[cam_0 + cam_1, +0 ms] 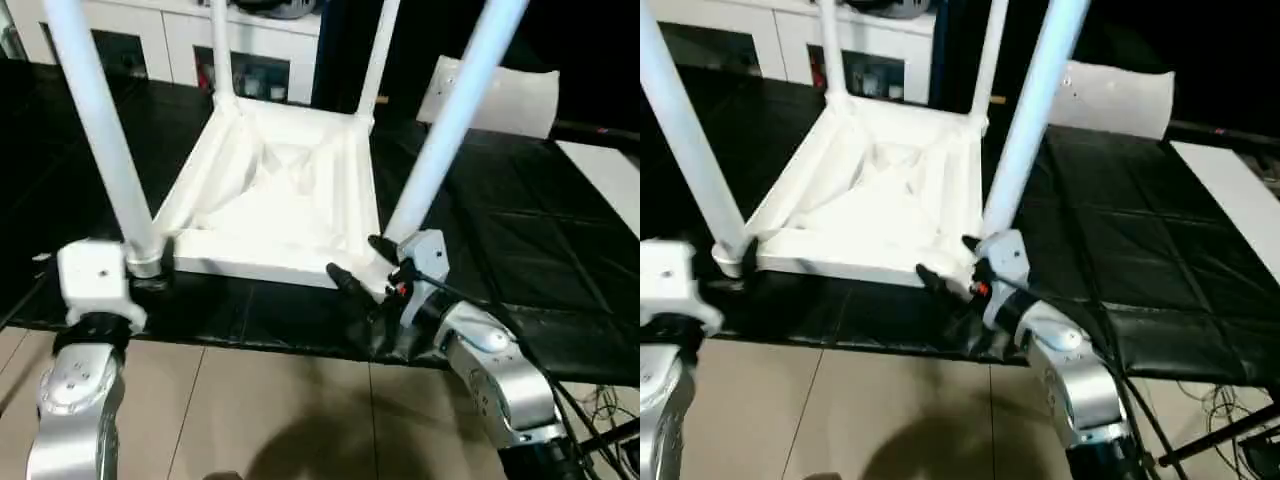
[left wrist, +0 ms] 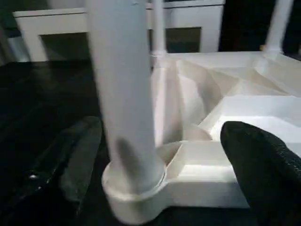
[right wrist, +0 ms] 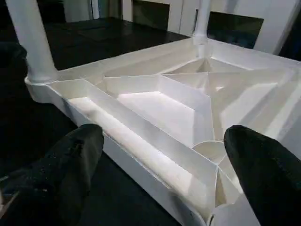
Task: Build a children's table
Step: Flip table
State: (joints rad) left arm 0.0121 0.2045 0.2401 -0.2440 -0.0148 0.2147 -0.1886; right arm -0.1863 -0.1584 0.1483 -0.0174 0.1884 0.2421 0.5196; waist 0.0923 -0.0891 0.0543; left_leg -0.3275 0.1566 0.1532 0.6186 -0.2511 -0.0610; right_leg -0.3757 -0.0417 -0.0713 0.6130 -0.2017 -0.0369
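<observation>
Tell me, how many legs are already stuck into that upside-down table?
4. One leg rises from the near corner by the left gripper, one from the near corner by the right gripper, and two stand at the far corners of the tabletop.

Near-left leg (image 1: pixel 100 130): stands between the left claw's (image 2: pixel 164 155) spread fingers; blocks passage straight ahead.
Near-right leg (image 1: pixel 450 120): rises just behind the right claw (image 1: pixel 362 268).
Tabletop (image 1: pixel 275 195) underside: ribs cross the hollow; open from above between four legs.
Desk (image 1: pixel 520 250) right side: black surface, with a white flat panel at the right edge and a curved white piece at the back.
</observation>
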